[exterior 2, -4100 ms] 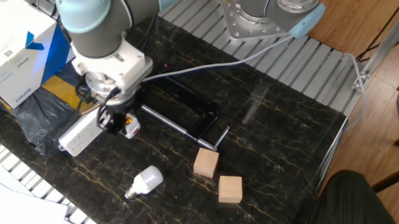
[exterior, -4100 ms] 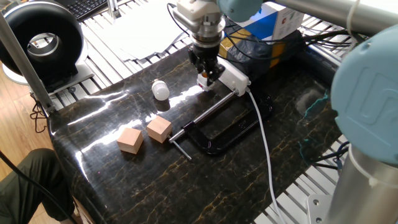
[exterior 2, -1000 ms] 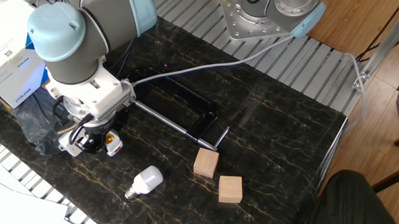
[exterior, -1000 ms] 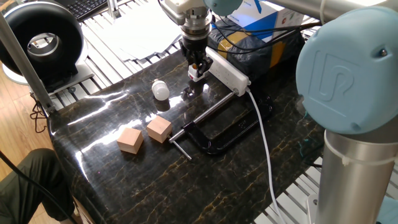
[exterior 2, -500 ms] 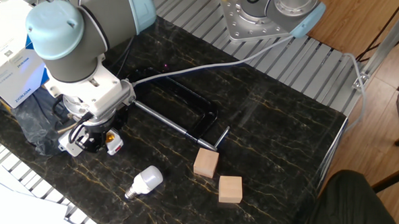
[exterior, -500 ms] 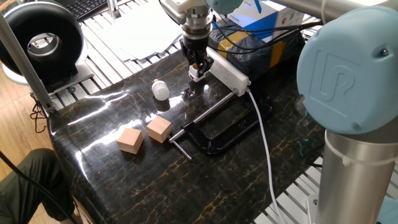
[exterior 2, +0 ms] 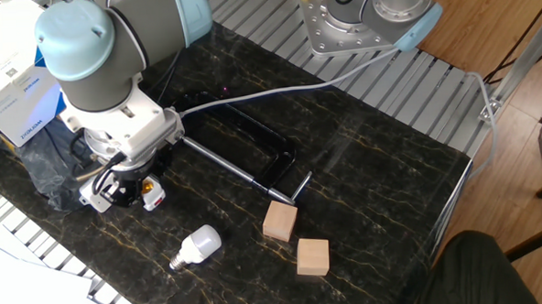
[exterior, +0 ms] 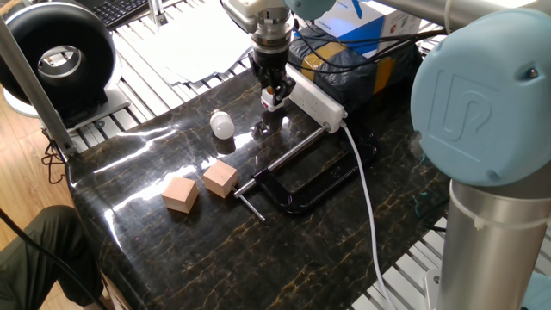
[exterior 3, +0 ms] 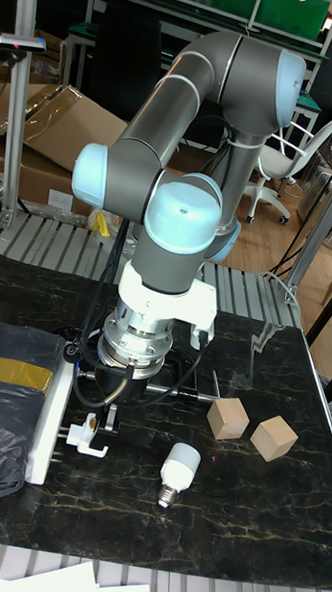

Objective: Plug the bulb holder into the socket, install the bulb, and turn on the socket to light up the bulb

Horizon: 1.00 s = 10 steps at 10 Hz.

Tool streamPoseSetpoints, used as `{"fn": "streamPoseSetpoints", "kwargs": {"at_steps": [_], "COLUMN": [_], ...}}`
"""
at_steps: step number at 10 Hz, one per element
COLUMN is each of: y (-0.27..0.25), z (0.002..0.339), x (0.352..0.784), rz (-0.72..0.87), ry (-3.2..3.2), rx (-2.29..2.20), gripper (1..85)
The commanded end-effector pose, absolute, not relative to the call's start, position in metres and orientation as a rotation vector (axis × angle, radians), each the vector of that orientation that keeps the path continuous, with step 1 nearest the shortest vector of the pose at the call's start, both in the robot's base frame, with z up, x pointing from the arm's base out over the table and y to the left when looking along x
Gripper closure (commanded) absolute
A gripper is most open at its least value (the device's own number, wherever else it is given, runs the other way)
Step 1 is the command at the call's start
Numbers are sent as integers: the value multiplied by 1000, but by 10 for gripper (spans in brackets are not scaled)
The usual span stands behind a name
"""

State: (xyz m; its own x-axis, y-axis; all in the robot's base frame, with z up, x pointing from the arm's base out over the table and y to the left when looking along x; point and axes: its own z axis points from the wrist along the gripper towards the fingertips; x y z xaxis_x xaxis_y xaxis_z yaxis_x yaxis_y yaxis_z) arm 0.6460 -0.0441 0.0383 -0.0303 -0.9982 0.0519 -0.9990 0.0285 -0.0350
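Since the earliest views, arm and hand (exterior: pixel 274 93) have shifted along the socket (exterior: pixel 315 103) to its end; hand closed on the bulb holder (exterior 2: pixel 151 198), held against that end. Bulb (exterior 2: pixel 195 246) lies on the counter (exterior: pixel 172 250), near two wooden cubes (exterior 2: pixel 280 221).

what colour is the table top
Black with thin gold veining, like marble; clearest in the other fixed view.
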Motion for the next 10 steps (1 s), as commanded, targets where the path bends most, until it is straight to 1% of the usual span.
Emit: {"fn": "streamPoseSetpoints", "kwargs": {"at_steps": [1, 10], "y": [-45, -55], "z": [39, 45], "x": [644, 645], "rz": [71, 67], "ry": [-2252, -2233], "rx": [2183, 2208], "gripper": [847, 847]}}
